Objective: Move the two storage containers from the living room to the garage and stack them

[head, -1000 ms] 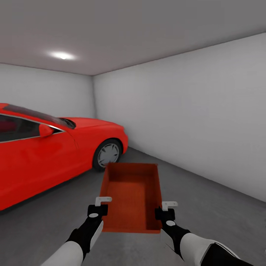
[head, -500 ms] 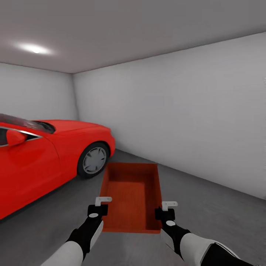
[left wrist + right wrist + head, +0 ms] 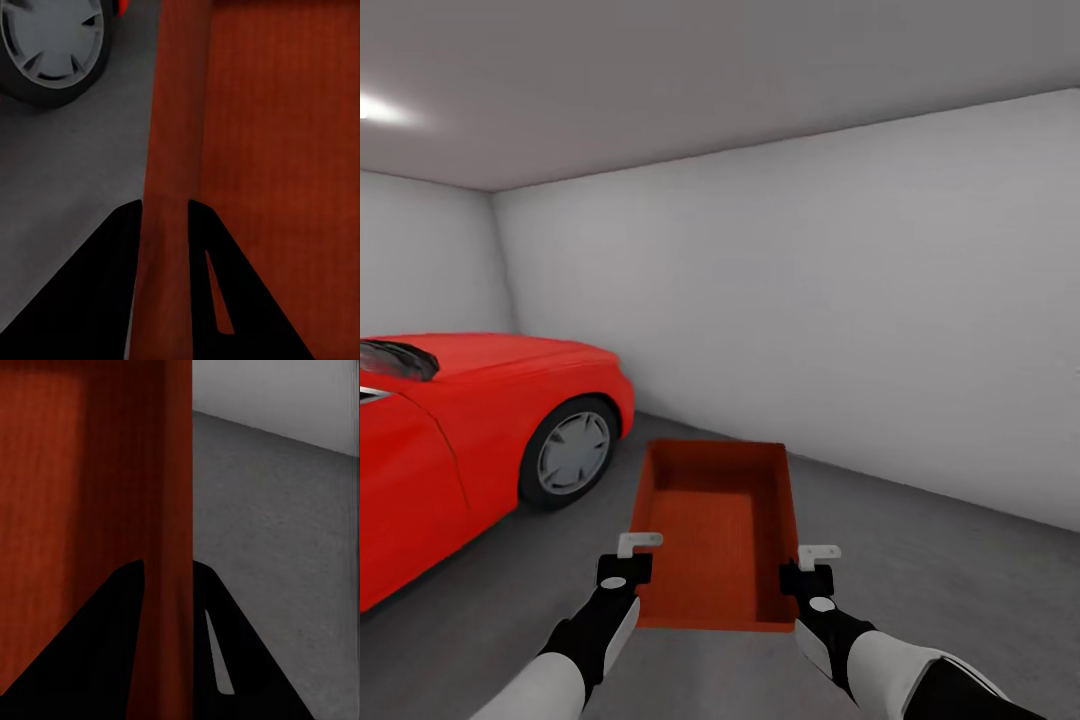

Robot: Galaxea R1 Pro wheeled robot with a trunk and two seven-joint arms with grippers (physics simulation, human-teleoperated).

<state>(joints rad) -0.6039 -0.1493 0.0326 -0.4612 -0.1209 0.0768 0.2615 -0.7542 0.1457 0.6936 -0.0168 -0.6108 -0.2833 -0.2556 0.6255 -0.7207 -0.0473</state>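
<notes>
Orange-red container held level above the garage floor, long axis pointing straight away from the robot, left gripper pinching its left wall, right gripper its right wall, both near the robot-side end.

Even soft light, ceiling lamp glare top-left; sharp render, wrist views slightly blurry.

Left hand and right hand grip storage container; red car left.
</notes>
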